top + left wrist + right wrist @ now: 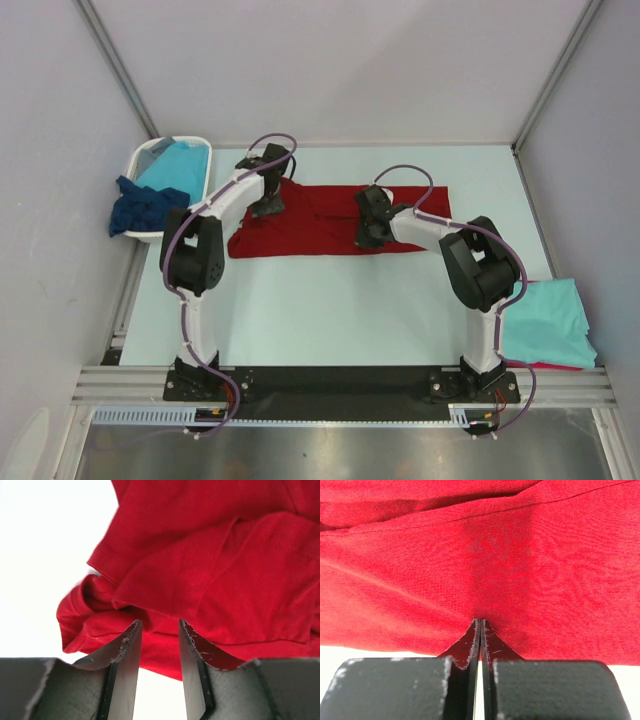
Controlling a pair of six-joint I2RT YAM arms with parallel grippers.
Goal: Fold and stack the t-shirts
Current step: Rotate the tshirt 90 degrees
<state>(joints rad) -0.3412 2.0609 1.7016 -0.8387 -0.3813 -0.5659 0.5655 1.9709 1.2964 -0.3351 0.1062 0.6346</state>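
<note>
A dark red t-shirt (320, 222) lies stretched left to right across the middle of the table, folded lengthwise. My left gripper (268, 208) hovers over its left end by a bunched sleeve (85, 620). In the left wrist view this gripper (160, 626) is open, with nothing between the fingers (127, 650). My right gripper (370, 238) is at the shirt's near edge, right of centre. The right wrist view shows it (480, 621) shut, its tips resting on the red cloth (485, 560), which lies flat there.
A white basket (146, 152) at the back left holds a turquoise shirt (180, 165); a dark navy shirt (145, 207) hangs over its rim. A folded turquoise shirt (545, 320) lies on a red one (550, 366) at the near right. Frame posts ring the table.
</note>
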